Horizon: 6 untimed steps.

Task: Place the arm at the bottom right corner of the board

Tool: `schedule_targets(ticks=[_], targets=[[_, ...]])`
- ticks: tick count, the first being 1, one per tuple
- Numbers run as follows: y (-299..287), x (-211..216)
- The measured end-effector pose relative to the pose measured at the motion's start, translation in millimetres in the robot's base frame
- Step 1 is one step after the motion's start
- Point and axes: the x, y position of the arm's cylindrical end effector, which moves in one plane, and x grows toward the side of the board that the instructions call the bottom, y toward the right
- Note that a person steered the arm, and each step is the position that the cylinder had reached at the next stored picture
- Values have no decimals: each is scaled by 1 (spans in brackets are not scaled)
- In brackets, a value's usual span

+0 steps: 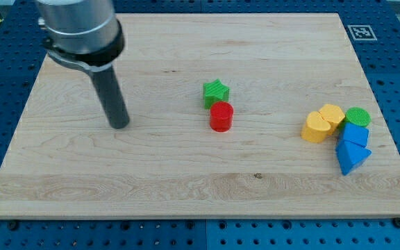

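Tip on the left of the tabletop, far from the bottom right corner.

My tip (pixel 119 126) rests on the wooden tabletop (pixel 151 187) at the view's left, well apart from every block; the arm ends in a plain rod, so there is no hand to spread or press together. Near the middle a green star (pixel 215 91) touches a red cylinder (pixel 221 116). At the right cluster two yellow blocks (pixel 323 122), a green cylinder (pixel 357 116) and two blue blocks (pixel 353 146), near the bottom right corner.
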Motion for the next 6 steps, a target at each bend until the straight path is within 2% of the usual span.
schedule_targets(ticks=[1, 2, 3, 4, 5, 6], targets=[[58, 34], [139, 92], [232, 132], [352, 134], [413, 126], [416, 120]])
